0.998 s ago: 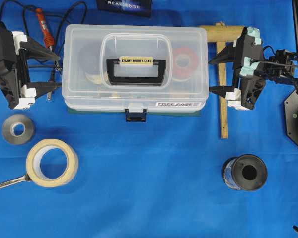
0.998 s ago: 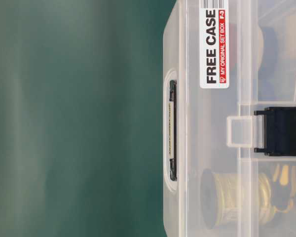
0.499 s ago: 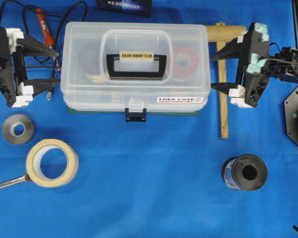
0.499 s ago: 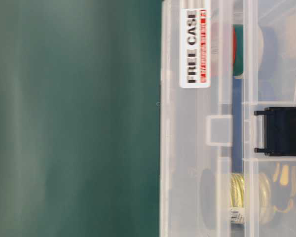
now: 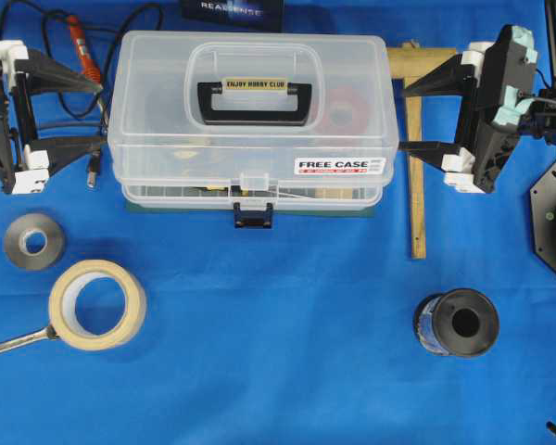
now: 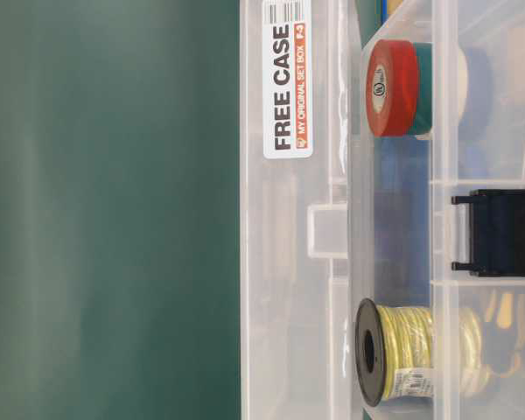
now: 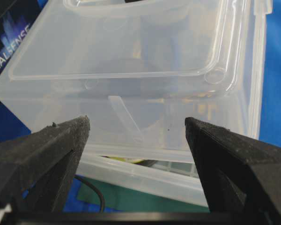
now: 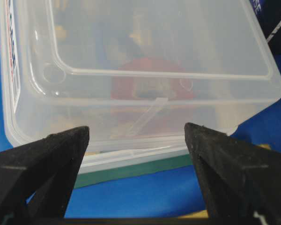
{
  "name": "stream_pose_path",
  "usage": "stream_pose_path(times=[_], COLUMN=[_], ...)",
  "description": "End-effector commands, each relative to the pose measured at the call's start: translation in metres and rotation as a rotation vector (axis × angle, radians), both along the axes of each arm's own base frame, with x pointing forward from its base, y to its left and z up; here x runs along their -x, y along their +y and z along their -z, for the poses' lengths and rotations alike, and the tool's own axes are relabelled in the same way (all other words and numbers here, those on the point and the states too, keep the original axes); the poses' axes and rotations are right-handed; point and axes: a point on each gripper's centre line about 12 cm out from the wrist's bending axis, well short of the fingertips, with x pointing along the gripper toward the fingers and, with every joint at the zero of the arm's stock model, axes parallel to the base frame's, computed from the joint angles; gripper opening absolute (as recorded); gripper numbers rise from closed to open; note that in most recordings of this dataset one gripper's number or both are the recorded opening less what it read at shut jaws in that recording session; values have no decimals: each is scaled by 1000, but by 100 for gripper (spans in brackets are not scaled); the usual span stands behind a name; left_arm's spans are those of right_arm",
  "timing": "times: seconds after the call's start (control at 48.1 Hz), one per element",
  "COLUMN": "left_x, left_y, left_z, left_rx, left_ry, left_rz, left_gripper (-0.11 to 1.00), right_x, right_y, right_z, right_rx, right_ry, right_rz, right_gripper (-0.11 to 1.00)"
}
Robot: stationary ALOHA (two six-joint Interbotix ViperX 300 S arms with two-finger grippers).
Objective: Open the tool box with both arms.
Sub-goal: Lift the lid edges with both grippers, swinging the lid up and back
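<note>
The clear tool box (image 5: 250, 139) stands at the back middle on its green base, with black handle (image 5: 254, 102) and FREE CASE sticker (image 5: 338, 166). Its lid is raised at the front, with a gap above the lower tray. The dark blue latch (image 5: 253, 215) hangs undone. My left gripper (image 5: 97, 116) is open with its fingertips at the lid's left end, as the left wrist view (image 7: 136, 124) also shows. My right gripper (image 5: 400, 119) is open at the lid's right end, also in the right wrist view (image 8: 136, 131). Whether the tips touch the lid, I cannot tell.
A masking tape roll (image 5: 97, 303), a grey tape roll (image 5: 33, 241) and a wrench (image 5: 9, 345) lie front left. A black spool (image 5: 457, 323) sits front right. A wooden square (image 5: 414, 185) lies under my right gripper. A red-handled tool (image 5: 82, 46) with cables lies back left.
The lid has risen at the front and a gap has opened over the tray, showing a red tape roll and a yellow wire spool. Both grippers rose with the lid's ends.
</note>
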Motion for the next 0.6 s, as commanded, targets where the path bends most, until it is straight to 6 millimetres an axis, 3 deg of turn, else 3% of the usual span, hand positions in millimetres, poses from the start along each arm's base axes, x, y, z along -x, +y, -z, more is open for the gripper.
stream_pose_path(times=[0.0,0.582], left_x=[-8,-8], left_y=[1,15], left_z=[-20,-32], left_rx=[-17,-41], left_ry=[-80,-135], left_rz=[1,-54], left_gripper=[82,82], right_x=[-11,-9], right_y=[-2,-26], right_z=[-30,-44], right_rx=[21,39], right_ry=[-94,-137], right_rz=[1,89], right_gripper=[84,84])
